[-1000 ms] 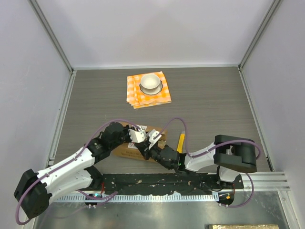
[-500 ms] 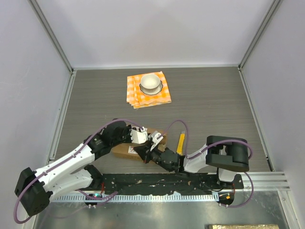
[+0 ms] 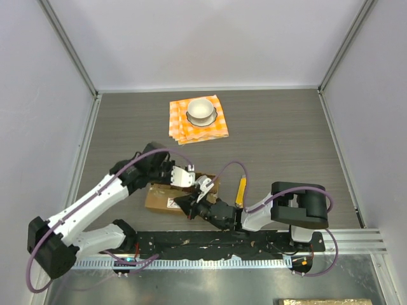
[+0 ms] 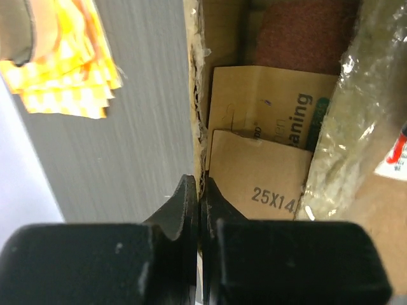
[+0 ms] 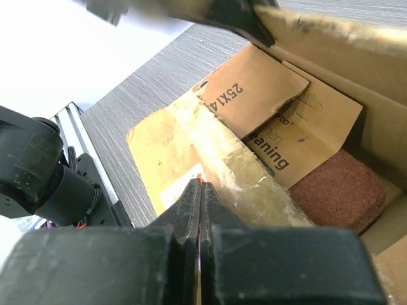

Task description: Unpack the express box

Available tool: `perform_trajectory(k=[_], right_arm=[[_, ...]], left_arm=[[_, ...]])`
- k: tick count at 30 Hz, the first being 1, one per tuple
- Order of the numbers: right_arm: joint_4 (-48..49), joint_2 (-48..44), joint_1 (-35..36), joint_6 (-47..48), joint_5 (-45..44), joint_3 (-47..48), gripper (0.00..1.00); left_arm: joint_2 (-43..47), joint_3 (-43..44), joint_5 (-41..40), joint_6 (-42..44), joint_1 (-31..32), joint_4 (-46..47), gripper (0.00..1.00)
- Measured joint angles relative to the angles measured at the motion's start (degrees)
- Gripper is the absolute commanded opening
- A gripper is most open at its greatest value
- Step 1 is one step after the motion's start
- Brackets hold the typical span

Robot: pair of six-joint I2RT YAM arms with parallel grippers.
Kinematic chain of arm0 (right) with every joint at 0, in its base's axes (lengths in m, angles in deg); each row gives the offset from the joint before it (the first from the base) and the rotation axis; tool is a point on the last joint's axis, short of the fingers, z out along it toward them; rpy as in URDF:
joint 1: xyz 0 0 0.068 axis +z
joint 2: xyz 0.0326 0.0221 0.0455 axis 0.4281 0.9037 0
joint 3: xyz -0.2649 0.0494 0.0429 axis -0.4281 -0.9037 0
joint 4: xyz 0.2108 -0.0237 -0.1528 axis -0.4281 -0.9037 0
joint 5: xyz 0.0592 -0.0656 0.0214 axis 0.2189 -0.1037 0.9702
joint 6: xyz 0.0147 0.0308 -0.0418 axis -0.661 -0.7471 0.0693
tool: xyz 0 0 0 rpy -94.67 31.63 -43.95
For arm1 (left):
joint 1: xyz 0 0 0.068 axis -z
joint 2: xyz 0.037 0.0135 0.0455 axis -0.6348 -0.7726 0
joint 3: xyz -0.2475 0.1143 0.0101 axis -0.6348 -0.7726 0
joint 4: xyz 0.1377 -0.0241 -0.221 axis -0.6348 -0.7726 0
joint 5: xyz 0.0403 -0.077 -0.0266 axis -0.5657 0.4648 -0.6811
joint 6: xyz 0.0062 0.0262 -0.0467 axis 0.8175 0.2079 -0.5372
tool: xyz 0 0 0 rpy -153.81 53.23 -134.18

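Note:
The express box (image 3: pixel 160 198) lies open near the front of the table, under both grippers. My left gripper (image 3: pixel 191 180) is shut on the thin edge of the box's far flap, seen in the left wrist view (image 4: pixel 200 190). My right gripper (image 3: pixel 184 203) is shut on the near taped flap (image 5: pixel 241 171) at its white red-marked sticker, with the jaws closed in the right wrist view (image 5: pixel 200 184). Inside lies a reddish-brown block (image 5: pixel 337 190) with a tan printed label (image 5: pixel 267 108). The block (image 4: pixel 299 35) and label (image 4: pixel 267 121) also show in the left wrist view.
An orange checked napkin (image 3: pixel 213 127) with a white bowl (image 3: pixel 201 110) on it lies at the back centre. A yellow tool (image 3: pixel 241 189) lies just right of the box. Grey walls enclose the table on three sides.
My left arm has moved up slightly with the far flap in its jaws. The right gripper and the box have shifted left, and the box stands more open.

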Motion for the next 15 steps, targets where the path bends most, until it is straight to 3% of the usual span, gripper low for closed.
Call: perform_trajectory(k=[8, 15], right_arm=[[-5.03, -1.31, 1.79, 6.78, 2.95, -0.02, 0.04], [-18.40, -5.38, 2.10, 14.14, 4.87, -2.56, 0.05]], left_arm=[[-17.92, 30.49, 14.99, -3.50, -7.69, -18.82, 0.00], [-17.11, 34.62, 23.30, -6.34, -8.48, -27.54, 0.00]])
